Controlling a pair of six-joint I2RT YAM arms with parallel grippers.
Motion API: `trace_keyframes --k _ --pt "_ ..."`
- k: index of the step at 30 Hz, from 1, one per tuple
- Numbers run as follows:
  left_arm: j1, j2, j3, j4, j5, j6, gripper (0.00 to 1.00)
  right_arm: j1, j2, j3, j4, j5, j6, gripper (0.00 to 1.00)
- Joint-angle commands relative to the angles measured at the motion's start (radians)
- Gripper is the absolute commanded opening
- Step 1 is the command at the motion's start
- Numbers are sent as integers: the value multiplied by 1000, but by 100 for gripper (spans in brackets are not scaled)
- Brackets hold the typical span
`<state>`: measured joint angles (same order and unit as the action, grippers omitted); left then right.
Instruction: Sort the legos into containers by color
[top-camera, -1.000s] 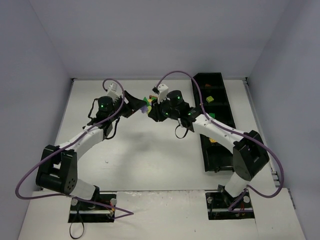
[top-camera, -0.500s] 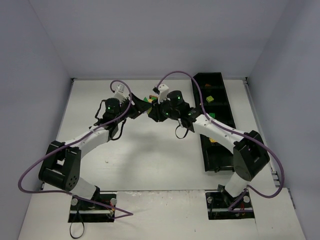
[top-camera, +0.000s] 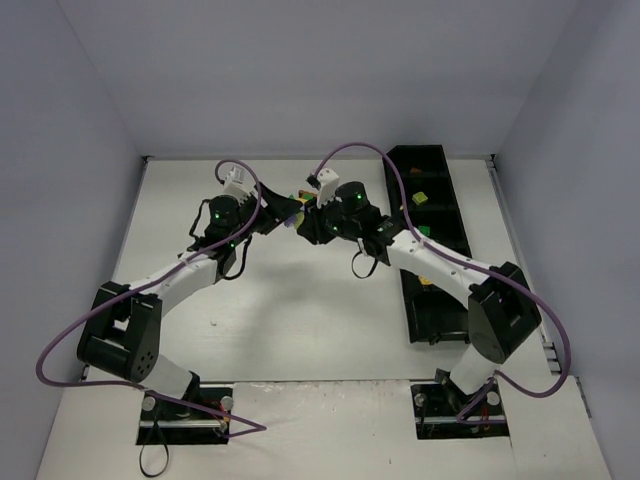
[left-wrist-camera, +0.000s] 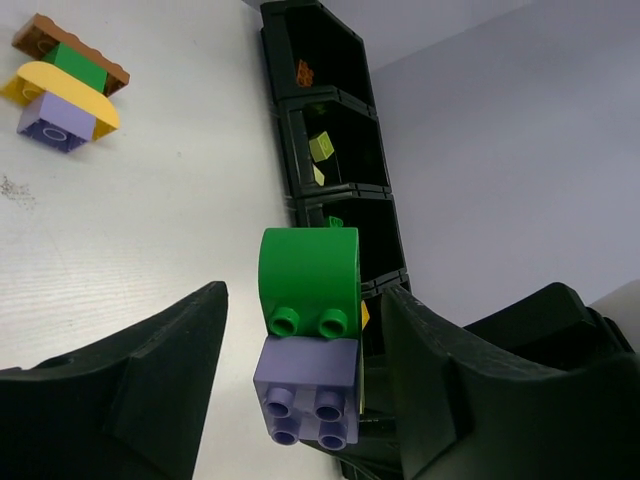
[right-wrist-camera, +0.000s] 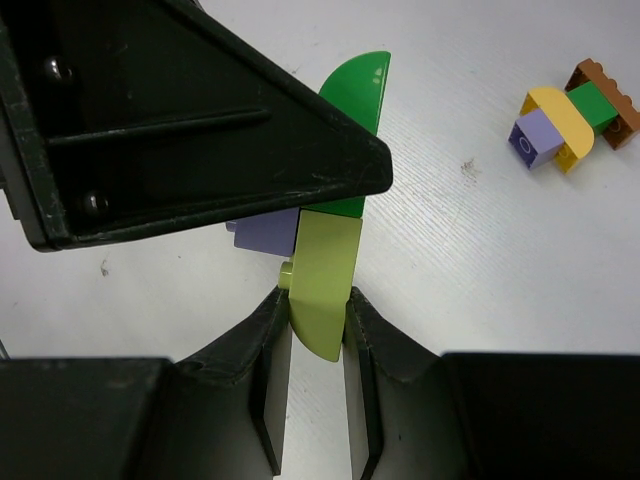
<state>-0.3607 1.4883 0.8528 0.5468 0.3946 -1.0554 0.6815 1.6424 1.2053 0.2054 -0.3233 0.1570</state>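
At the table's far middle, the right gripper (right-wrist-camera: 316, 312) pinches the lime brick (right-wrist-camera: 325, 265) of a green-lilac-lime stack (left-wrist-camera: 308, 300) between the left gripper's (left-wrist-camera: 305, 305) spread jaws; another 4-brick stack (left-wrist-camera: 62, 88) remains unsorted, and the right-hand black tray (left-wrist-camera: 283, 150) holds few bricks.

- A robotics lab test cell.
- Plain grey-lilac walls (top-camera: 300, 80) box in a white table (top-camera: 300, 330) on three sides.
- Two arms (top-camera: 170, 275) are bolted to black plates (top-camera: 185, 415) at the table's near edge, with purple cables (top-camera: 352, 146) looping loose.
- The props are toy bricks (left-wrist-camera: 65, 95) and a black divided tray (top-camera: 430, 325).
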Motion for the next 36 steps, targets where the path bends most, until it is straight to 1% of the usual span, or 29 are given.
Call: trace_keyframes --k 1,2,4,5,6,8,11,12,14,15,19,23,33,36 --pt "0 -37 25 107 -16 -2 56 0 -64 11 78 -5 6 0" --pt "-1 -37 23 110 -17 -3 51 0 -62 10 78 -5 6 0" --pt "0 -37 17 123 -22 -5 46 0 -62 10 78 -5 6 0" --pt "0 -39 15 125 -26 -5 40 0 -62 10 78 -3 4 0" --pt "0 -37 15 128 -23 -5 37 0 -62 10 78 -5 4 0" --pt "-1 -36 17 125 -20 -3 34 0 -62 10 78 -2 6 0" --pt "-3 -30 22 124 -10 -3 25 0 -59 11 78 4 9 0" --pt "-3 -28 20 117 -5 -3 17 0 -58 13 77 15 12 0" --pt "-1 -28 15 117 1 -5 9 -2 -52 14 74 41 18 0" --pt "-3 -31 12 116 6 -3 1 -3 -49 16 72 55 19 0" --pt "-3 -51 9 59 22 14 0 -13 -38 20 40 130 35 0" --pt "-3 -80 -11 13 32 34 0 -49 -33 13 29 167 70 0" --pt "3 -106 -49 -5 33 34 0 -85 -20 13 -14 273 102 0" --pt "2 -115 -29 -53 29 61 0 -129 -18 22 -52 360 119 0"
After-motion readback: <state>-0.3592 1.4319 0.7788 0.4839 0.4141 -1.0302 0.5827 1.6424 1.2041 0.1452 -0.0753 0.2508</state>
